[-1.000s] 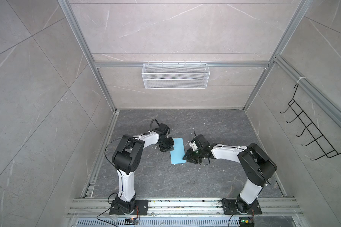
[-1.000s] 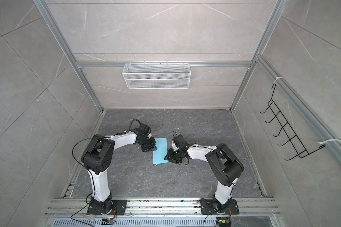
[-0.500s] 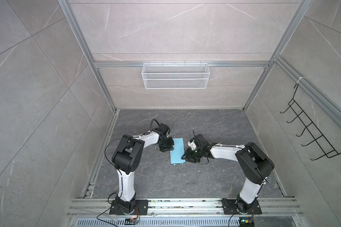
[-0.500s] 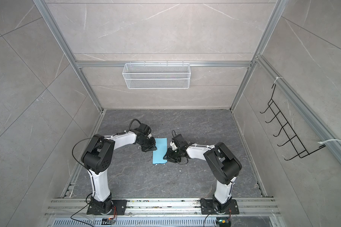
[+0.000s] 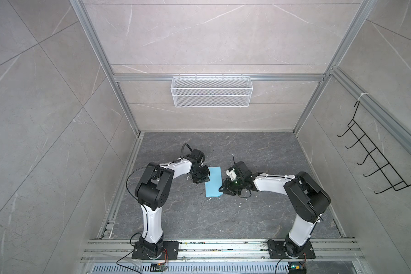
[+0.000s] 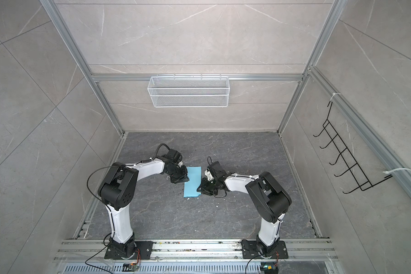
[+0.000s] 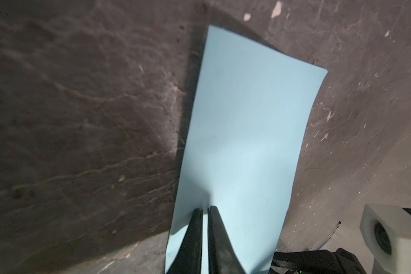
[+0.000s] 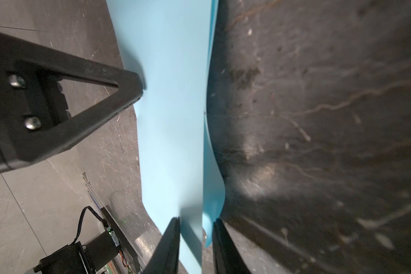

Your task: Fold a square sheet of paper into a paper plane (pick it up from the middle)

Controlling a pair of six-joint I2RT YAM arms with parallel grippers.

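The left gripper (image 7: 205, 208) pinched the square sheet of paper (image 7: 242, 123) steady; the right gripper (image 8: 196, 219), jaws narrowly apart, apparently straddled its edge.

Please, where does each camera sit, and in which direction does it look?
Both top views: high in front, looking down on the floor; left pincer and right pincer flank the paper.
Left wrist: on the left arm, looking along the left pincer, shut on the paper.
Right wrist: on the right arm, looking along the open right pincer, astride the paper's edge; left pincer opposite.
Shared: all see the paper.
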